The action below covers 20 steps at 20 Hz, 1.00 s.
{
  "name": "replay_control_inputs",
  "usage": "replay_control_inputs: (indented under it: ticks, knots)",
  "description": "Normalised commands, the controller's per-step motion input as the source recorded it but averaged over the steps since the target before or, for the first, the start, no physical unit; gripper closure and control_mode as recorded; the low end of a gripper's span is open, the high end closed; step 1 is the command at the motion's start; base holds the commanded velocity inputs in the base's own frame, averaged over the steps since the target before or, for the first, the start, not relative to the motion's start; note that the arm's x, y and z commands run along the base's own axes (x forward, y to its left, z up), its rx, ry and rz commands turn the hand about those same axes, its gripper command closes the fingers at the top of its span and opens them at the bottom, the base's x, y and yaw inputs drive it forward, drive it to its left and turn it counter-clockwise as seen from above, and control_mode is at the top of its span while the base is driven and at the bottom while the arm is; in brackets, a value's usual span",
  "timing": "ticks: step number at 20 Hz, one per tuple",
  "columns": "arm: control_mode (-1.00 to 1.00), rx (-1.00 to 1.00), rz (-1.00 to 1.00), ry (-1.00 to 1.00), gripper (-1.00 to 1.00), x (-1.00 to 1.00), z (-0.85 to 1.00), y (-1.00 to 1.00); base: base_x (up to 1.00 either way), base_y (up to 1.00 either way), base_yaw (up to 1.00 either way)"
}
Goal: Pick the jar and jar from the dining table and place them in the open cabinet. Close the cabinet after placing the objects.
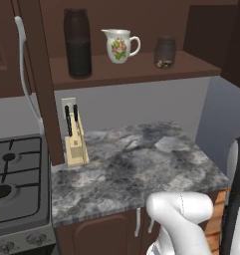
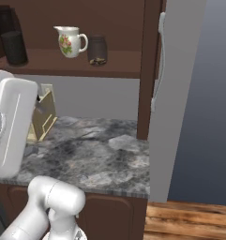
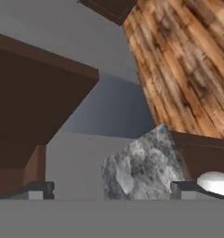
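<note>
Both jars [image 1: 78, 44] [image 1: 165, 52] stand on the cabinet shelf [image 1: 136, 71], so the empty end effector [image 3: 111, 189], fingers apart, must reach the door [image 2: 177, 101] at the shelf's right end.

No lettering, brand, number or sign can be read anywhere here; the white jug [image 1: 119, 46] on the cabinet shelf [image 1: 136, 69] carries only a pink floral motif.

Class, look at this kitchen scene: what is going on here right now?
Both jars already stand on the open cabinet's shelf: the tall dark jar left of the floral jug, the short jar right of it. The gripper is open and holds nothing. The cabinet doors are not yet closed.
</note>
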Motion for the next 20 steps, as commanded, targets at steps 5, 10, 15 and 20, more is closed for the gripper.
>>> replay_control_inputs:
  ticks: [5,10,15,20]
  knots:
    - [-1.00,0.00,-0.42,0.00,-1.00,-0.28,0.00,-0.28,0.00,0.00,0.00]
    - [-1.00,0.00,-0.42,0.00,-1.00,-0.28,0.00,-0.30,0.00,0.00,0.00]
    - [-1.00,0.00,-0.37,0.00,-1.00,-0.32,0.00,-0.27,0.00,0.00,0.00]
    - [-1.00,0.05,-0.02,-0.11,-1.00,-0.41,0.00,-0.26,0.00,0.00,0.00]
